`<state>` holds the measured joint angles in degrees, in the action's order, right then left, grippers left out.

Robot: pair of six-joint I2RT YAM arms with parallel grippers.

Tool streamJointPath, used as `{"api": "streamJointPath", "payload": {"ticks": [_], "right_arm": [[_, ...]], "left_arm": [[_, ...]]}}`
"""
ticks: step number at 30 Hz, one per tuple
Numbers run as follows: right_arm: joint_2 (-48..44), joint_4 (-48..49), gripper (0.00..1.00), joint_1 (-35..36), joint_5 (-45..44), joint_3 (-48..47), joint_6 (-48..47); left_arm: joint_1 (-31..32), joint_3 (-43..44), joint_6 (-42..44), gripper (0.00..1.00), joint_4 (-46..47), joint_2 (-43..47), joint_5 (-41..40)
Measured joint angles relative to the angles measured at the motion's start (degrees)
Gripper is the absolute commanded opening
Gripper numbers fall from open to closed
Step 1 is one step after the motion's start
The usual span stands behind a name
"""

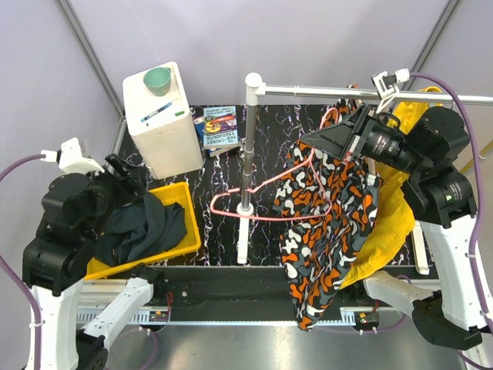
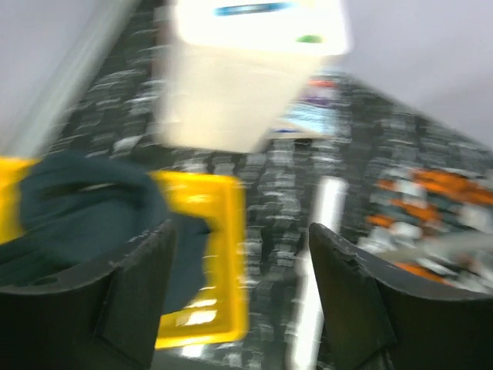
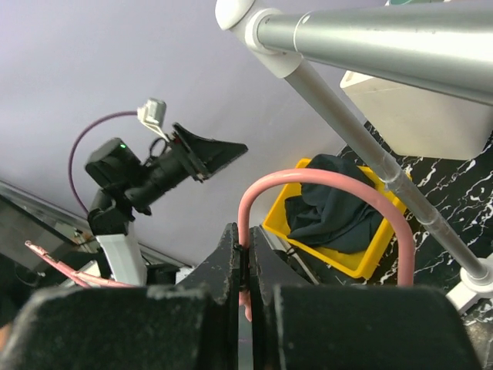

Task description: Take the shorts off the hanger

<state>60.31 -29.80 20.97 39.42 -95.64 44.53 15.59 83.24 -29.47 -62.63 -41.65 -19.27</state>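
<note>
My left arm is folded low at the left side of the table [image 1: 223, 177]. Its wrist sits over the yellow bin [image 1: 189, 223], where a dark garment [image 1: 146, 227] lies bunched. My left pincer [image 2: 240, 231] is spread wide with nothing between its fingers, though the wrist view is blurred.

In the middle stands the rack pole [image 1: 246, 154], with its rail [image 1: 347, 91] running off to the right. My right arm is raised, its forearm reaching up and leftward to just under that rail. My right pincer [image 3: 245, 247] is pinched tight on the pink hanger [image 3: 308, 176] at one leg of its curved hook.

The hanger's long axis runs left to right, and its left tip pokes past the pole. The orange, black and white shorts [image 1: 323, 223] hang behind its right part. They point down toward the near edge of the table, and their lower end drapes over it. A yellow cloth [image 1: 393, 208] hangs just behind them on the right.
</note>
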Motion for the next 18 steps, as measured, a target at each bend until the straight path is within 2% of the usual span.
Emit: {"api": "streamJointPath", "payload": {"ticks": [3, 6, 10, 13, 18], "right_arm": [[0.4, 0.0, 0.0, 0.0, 1.8, 0.0, -2.5], [0.7, 0.0, 0.0, 0.0, 3.8, 0.1, -5.0], [0.5, 2.3, 0.0, 0.0, 7.4, 1.1, -6.6], [0.1, 4.5, 0.0, 0.0, 9.9, 2.4, -7.6], [-0.6, 6.1, 0.0, 0.0, 11.3, 4.2, -10.0]], "left_arm": [[0.0, 0.3, -1.1, 0.59, 6.2, 0.6, 13.6], [0.0, 0.8, -3.9, 0.59, 13.3, -0.7, 29.0], [0.3, 3.6, -8.2, 0.62, 19.8, -4.6, 44.0], [0.7, 5.9, -12.1, 0.62, 23.3, -6.2, 50.7], [3.1, 6.8, -19.3, 0.62, 28.5, -5.9, 55.1]]}}
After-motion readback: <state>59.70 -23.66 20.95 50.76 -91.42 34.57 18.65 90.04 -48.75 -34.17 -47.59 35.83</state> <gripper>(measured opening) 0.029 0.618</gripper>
